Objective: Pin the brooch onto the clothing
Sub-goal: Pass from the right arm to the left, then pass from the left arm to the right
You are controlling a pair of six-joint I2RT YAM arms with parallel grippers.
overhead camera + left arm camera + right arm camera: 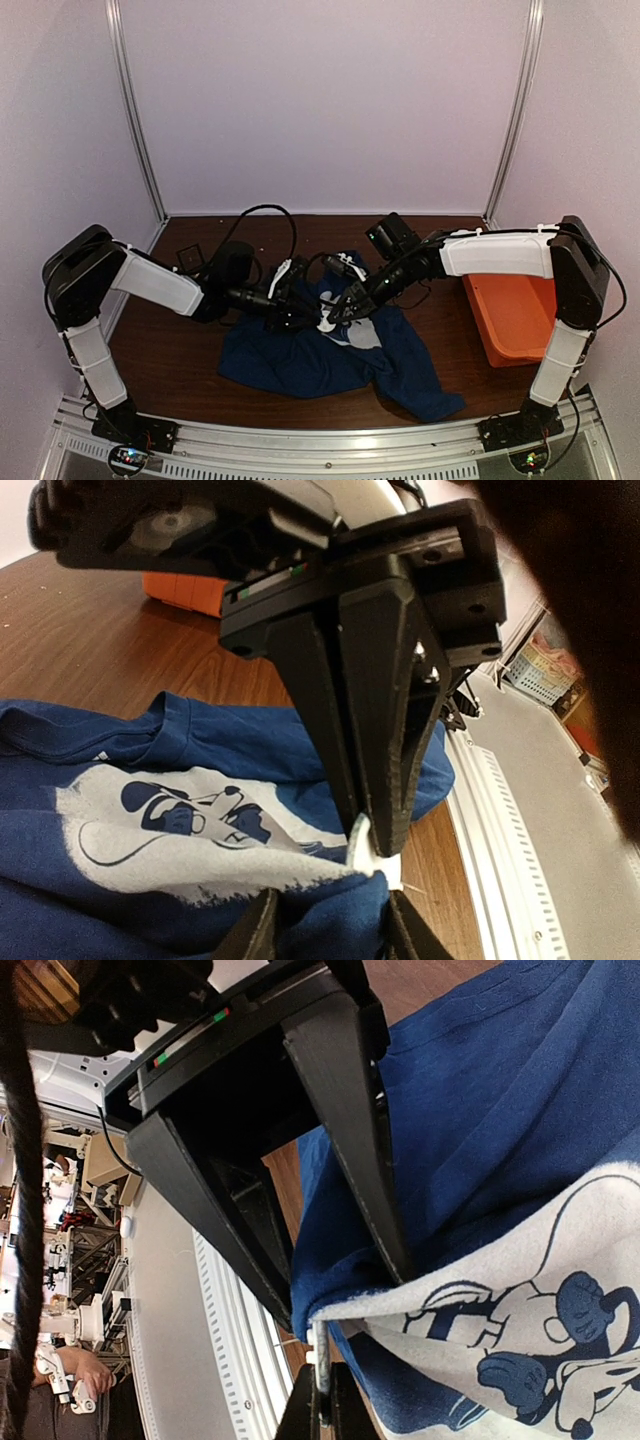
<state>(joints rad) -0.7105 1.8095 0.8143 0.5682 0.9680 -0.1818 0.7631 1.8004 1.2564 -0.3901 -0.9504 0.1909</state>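
The navy T-shirt (300, 365) lies crumpled at the table's middle, its white mouse print (180, 830) facing up. My left gripper (332, 920) is closing on a raised fold of the shirt (500, 1110) at the print's edge. In the right wrist view its fingers (385, 1210) reach down either side of that fold. My right gripper (322, 1370) is shut on the brooch (318, 1341), a thin silvery disc seen edge-on that touches the fold's tip. From the left wrist camera, the right gripper (375, 845) comes down from above with the brooch (356, 844) at its tips.
An orange tub (515, 315) stands at the right side of the table, also seen behind the right gripper as the tub (185, 590). A small black thing (190, 258) and cables lie at the back left. The metal rail (320, 455) runs along the near edge.
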